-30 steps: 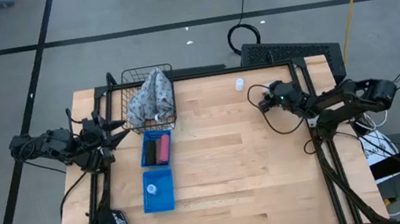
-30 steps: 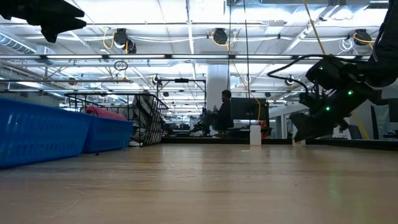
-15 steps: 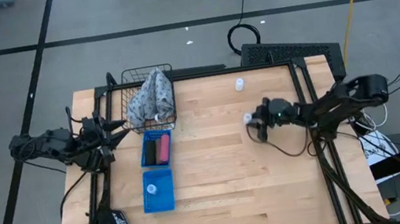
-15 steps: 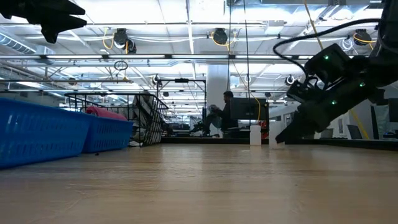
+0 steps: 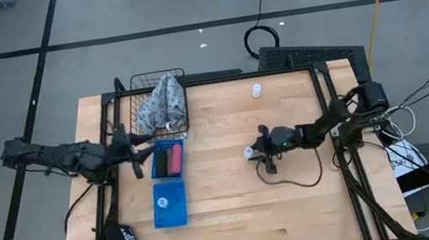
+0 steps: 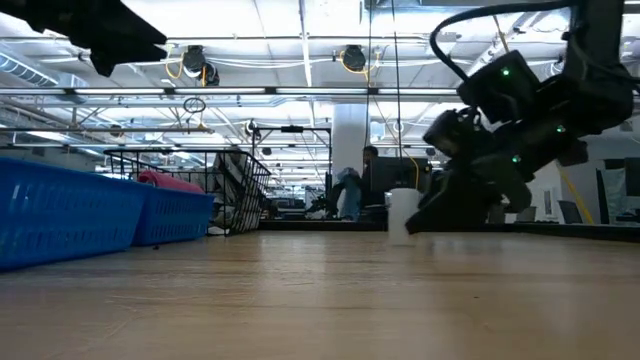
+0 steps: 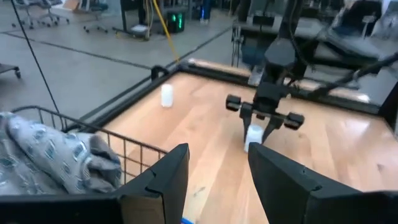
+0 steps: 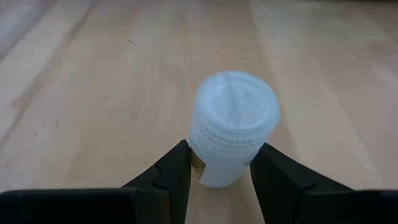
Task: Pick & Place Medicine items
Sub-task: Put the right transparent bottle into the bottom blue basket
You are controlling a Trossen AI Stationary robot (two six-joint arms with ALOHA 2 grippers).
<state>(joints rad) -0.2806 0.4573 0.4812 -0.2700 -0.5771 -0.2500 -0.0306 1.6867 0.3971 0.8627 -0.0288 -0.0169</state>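
From above, the right gripper [image 5: 252,151] carries a white bottle [image 5: 248,151] mid-table. Its wrist view shows the fingers [image 8: 174,171] clamped below the ribbed cap. The left gripper [image 5: 135,146] moves parted beside the basket [image 5: 141,84].

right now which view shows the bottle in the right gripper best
The right wrist view: the white bottle fills it, clamped between the fingers. The high view shows a speck, the low view half hides it, and the left wrist view shows it far off.

a grey patterned cloth [image 5: 161,102] fills a wire basket [image 5: 178,79] at the table's [image 5: 237,210] far edge. two blue trays [image 5: 165,217] (end to end) lie just beside it.
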